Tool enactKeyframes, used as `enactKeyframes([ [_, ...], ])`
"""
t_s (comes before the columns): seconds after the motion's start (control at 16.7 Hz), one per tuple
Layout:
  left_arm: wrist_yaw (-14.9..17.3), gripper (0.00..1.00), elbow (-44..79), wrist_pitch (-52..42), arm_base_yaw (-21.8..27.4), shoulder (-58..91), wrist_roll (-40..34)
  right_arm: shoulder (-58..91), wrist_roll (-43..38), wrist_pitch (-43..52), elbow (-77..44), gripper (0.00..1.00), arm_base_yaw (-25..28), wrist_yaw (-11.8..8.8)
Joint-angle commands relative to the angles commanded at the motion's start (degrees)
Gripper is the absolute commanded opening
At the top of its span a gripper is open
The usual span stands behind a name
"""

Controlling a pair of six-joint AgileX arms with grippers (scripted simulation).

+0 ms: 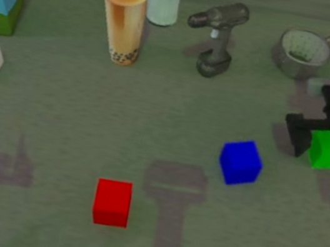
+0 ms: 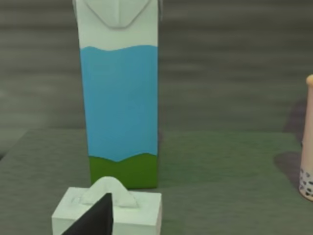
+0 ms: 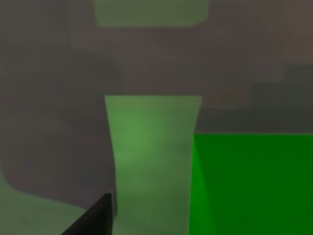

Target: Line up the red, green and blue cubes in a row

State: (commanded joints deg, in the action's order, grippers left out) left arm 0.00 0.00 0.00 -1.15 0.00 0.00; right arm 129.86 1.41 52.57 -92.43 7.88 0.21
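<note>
The right gripper (image 1: 329,148) is sitting at the right side of the surface (image 1: 151,127), its dark fingers (image 1: 298,132) bracketing the green cube (image 1: 329,150); whether they are pressing on it I cannot tell. The right arm is reaching in from the right edge, bent down over the cube. The blue cube (image 1: 240,162) is lying just left of it, and the red cube (image 1: 112,202) farther left and nearer. The left arm is waiting at the left edge.
</note>
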Motion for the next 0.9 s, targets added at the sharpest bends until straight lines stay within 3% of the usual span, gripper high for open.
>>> enactKeyframes([
  [0.78, 0.00, 1.00, 0.00, 0.00, 0.00, 0.00, 0.00, 0.00, 0.00, 0.00, 0.00, 0.02, 0.00, 0.00],
  [0.9, 0.00, 1.00, 0.00, 0.00, 0.00, 0.00, 0.00, 0.00, 0.00, 0.00, 0.00, 0.00, 0.00, 0.00],
])
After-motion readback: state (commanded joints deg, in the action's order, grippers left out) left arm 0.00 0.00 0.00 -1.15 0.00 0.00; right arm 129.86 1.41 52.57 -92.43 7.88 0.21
